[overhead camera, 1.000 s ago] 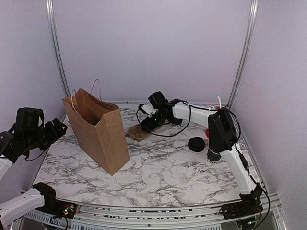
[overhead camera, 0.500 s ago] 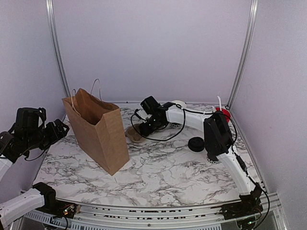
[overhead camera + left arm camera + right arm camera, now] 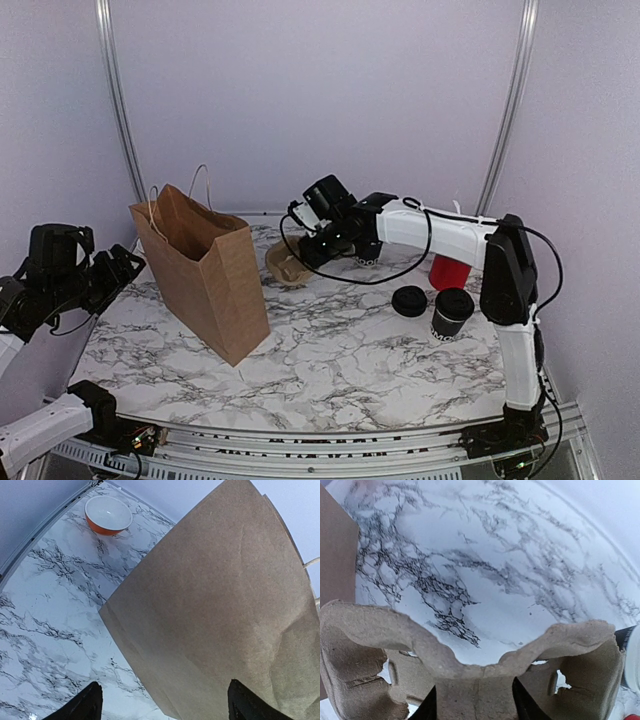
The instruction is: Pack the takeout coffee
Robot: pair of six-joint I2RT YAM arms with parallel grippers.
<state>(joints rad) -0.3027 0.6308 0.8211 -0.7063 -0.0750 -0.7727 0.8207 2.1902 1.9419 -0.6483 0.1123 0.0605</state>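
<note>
One marble table [image 3: 350, 370] carried everything, and the biggest thing on it was a brown paper bag [image 3: 215, 285], which stood upright and open-topped on the left half. Next in size, the right arm [image 3: 440, 232] stretched from the right edge across the back of the table toward the bag. Its right gripper [image 3: 475, 705] was clamped on the middle wall of a cardboard cup carrier [image 3: 283, 265], a finger pressed against each face of that wall in the wrist view; the carrier sat near the bag's right side. The left gripper [image 3: 162, 705] hung at the left of the table, facing the flat side of the bag, with its fingers spread wide and nothing between them. Over by the right edge stood a red holder [image 3: 448, 272]. The takeout coffee [image 3: 452, 314], black and lidded, stood upright on the table just in front of that holder, well apart from bag and carrier, with neither gripper touching it. A low pile of black lids [image 3: 409, 300] lay just to its left. Smallest, an orange bowl [image 3: 107, 515] with a white inside rested near the table's rail in the left wrist view.
</note>
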